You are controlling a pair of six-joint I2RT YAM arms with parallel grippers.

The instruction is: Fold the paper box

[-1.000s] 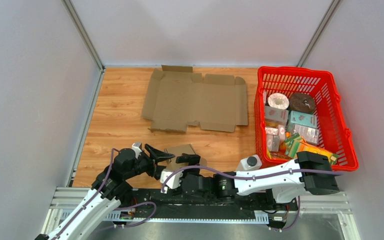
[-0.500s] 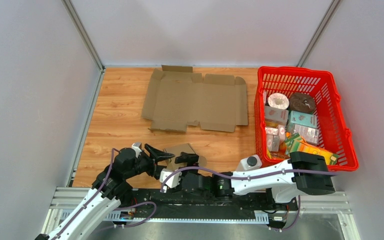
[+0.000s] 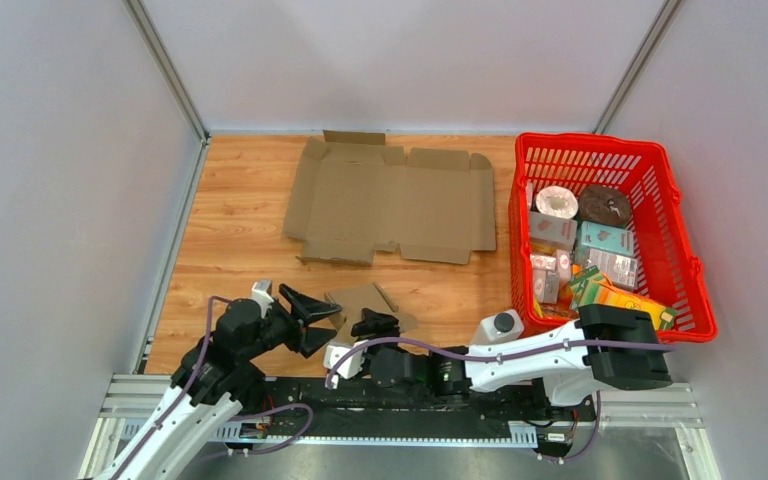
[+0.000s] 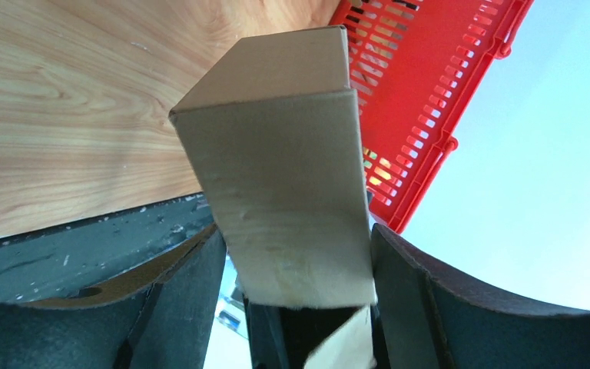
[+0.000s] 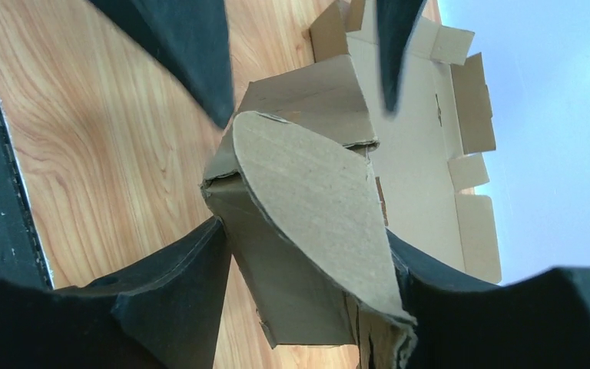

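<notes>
Top external view showed the wooden table [image 3: 230, 230], with a flat cardboard sheet [image 3: 390, 200] at its far side and a red basket [image 3: 600, 150] on the right. The small box [image 3: 365, 300] was at the near edge, between my arms. My left gripper [image 3: 322, 320] was opening around one end of it, spread wide. My right gripper [image 3: 378, 323] stood around the other end, probably for the rounded flap [image 5: 315, 200]. Whether it pressed, I could not tell.

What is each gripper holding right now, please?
Left gripper: opening around the small cardboard box.
Right gripper: closed on the same box, from its other end.
</notes>
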